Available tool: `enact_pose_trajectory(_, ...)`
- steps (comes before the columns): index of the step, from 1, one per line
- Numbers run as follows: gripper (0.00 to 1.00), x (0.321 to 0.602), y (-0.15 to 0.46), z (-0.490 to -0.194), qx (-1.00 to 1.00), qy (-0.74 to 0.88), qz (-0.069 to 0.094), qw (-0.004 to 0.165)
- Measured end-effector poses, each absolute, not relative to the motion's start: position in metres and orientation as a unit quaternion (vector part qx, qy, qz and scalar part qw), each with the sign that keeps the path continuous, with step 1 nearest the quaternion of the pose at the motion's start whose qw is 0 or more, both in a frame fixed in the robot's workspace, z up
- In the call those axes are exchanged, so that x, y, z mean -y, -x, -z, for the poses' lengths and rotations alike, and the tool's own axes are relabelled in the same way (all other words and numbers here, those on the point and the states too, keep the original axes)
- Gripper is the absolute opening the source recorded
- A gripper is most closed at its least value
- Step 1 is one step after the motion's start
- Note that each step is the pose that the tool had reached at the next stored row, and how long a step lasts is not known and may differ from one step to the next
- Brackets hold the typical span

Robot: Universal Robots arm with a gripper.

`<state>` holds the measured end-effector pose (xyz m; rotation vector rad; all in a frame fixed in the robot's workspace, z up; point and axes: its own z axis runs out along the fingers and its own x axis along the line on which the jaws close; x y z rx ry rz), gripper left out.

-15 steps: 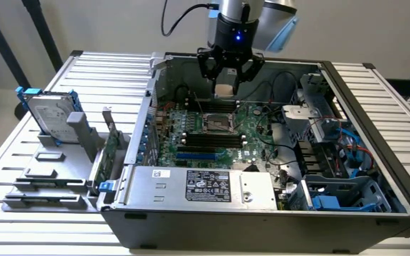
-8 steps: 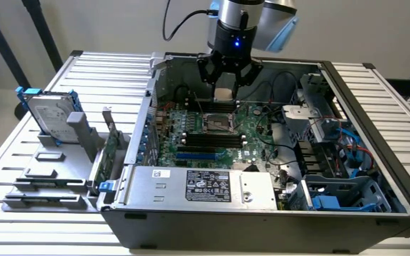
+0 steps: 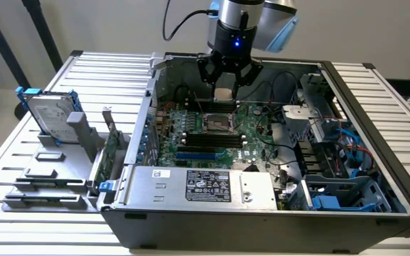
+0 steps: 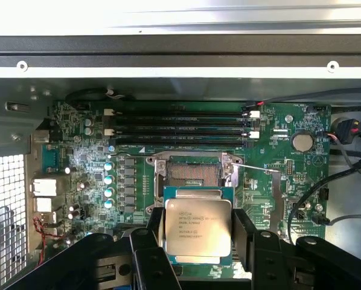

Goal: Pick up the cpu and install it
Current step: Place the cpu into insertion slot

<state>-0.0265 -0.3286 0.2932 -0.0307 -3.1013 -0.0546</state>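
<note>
Here's the claw (image 3: 224,96), hanging down inside the open computer case (image 3: 262,229), and it has the cpu (image 3: 223,94) pinched between its black fingers (image 3: 206,74). The jaws stand fairly wide, closed on the chip's two opposite edges.

From the wrist view the cpu (image 4: 197,226) gets a proper look: a small flat square with a dull silver-grey metal top, corners rounded off, several lines of dark print across it. A thin green border peeks out around the metal lid. It sits level, face up, with a finger (image 4: 150,232) pressed to each side. In the exterior view it reads as a pale little square under the wrist.

The chip is in the air, clear of the green motherboard (image 3: 251,120). Just beyond it in the wrist view is the open socket (image 4: 194,172), a metal frame around a dark grid of contacts. In the exterior view the socket (image 3: 219,124) lies below the chip, on its near side. The black memory slots (image 4: 180,124) run in parallel rows past the socket.

Around the edges: a grey power supply box (image 3: 205,186) with a black-and-white label sits at the near side of the case. A silver hard drive (image 3: 52,114) with blue brackets stands upright on a grey rack on the slatted tabletop (image 3: 397,90), at the exterior view's left.
</note>
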Motion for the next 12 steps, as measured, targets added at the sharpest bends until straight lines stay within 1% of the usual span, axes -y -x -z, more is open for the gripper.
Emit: enact_pose_trajectory(12,0.55,0.3287,0.0297,-0.2917,0.999,0.027,0.018,0.022)
